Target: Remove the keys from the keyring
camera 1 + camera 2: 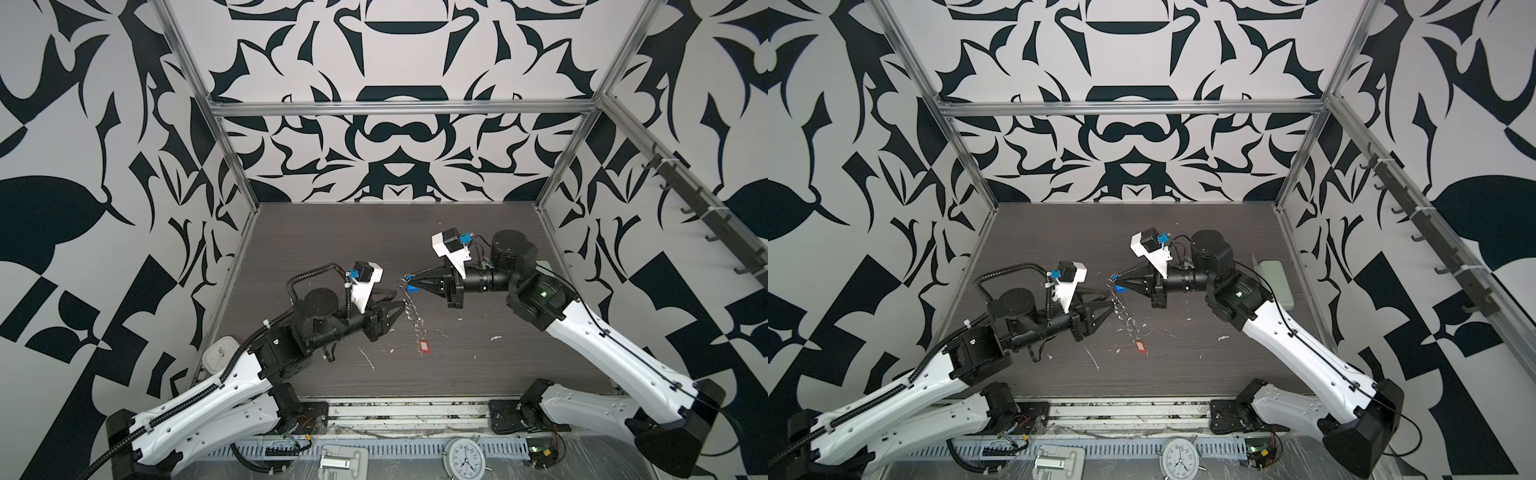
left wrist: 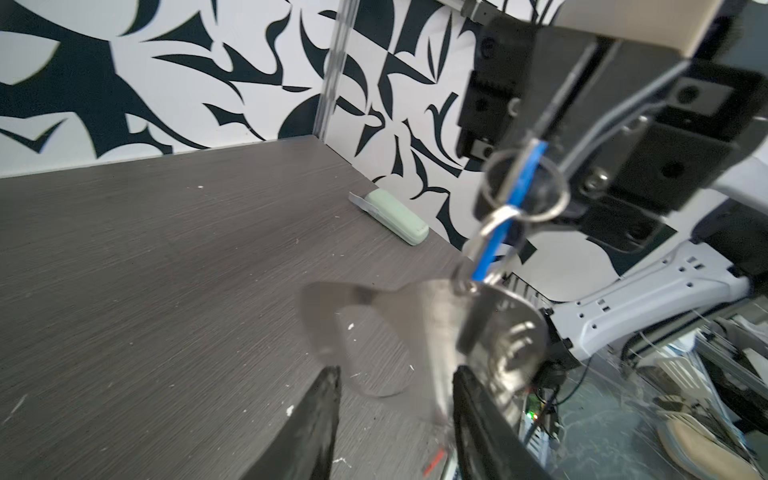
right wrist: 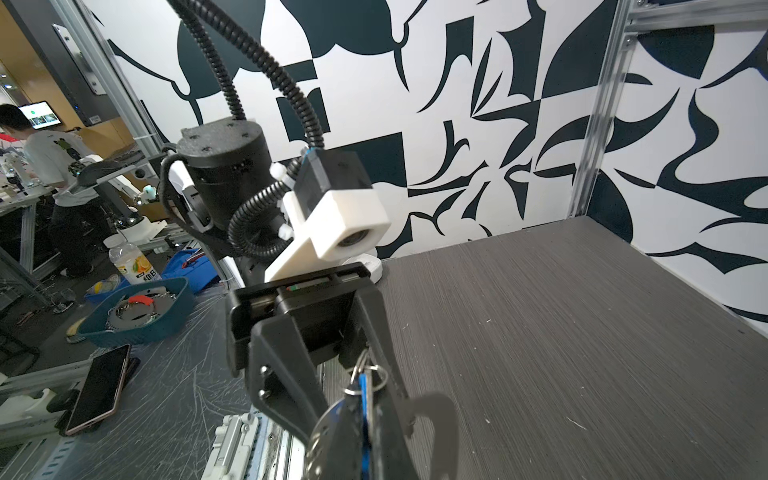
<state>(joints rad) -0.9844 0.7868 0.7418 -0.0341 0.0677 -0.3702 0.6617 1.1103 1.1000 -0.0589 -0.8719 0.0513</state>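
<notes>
We see the right fingers (image 1: 424, 284) (image 1: 1133, 284) pressed together, clamped on the blue tag (image 1: 411, 286) (image 1: 1120, 287) at the top end of the keyring (image 1: 415, 316) (image 1: 1129, 320), raised above the middle of the desk (image 1: 332, 241). The chain of small silver rings hangs down from that grip toward the near side in both top views, with the red tag (image 1: 424, 347) (image 1: 1141, 347) at its low end. We cannot tell if that tag touches the desk.

The left fingers (image 1: 390, 307) (image 2: 316, 432) stand apart, just beside the upper part of the chain on its left. In the left wrist view the flat grey D-shaped loop (image 2: 318, 328) (image 3: 440, 409) sits blurred in the gap between them – contact with either finger is not clear. The same view shows the blue tag (image 2: 513, 203) threaded through silver rings right below the other arm's closed tips. The silver keys themselves are too blurred to pick out.

A pale green case (image 1: 1275, 286) (image 2: 392, 216) lies on the desk by the right wall, well apart from the keyring. Small white scraps (image 1: 368, 359) are scattered on the desk near the red tag – loose, not touching it.
</notes>
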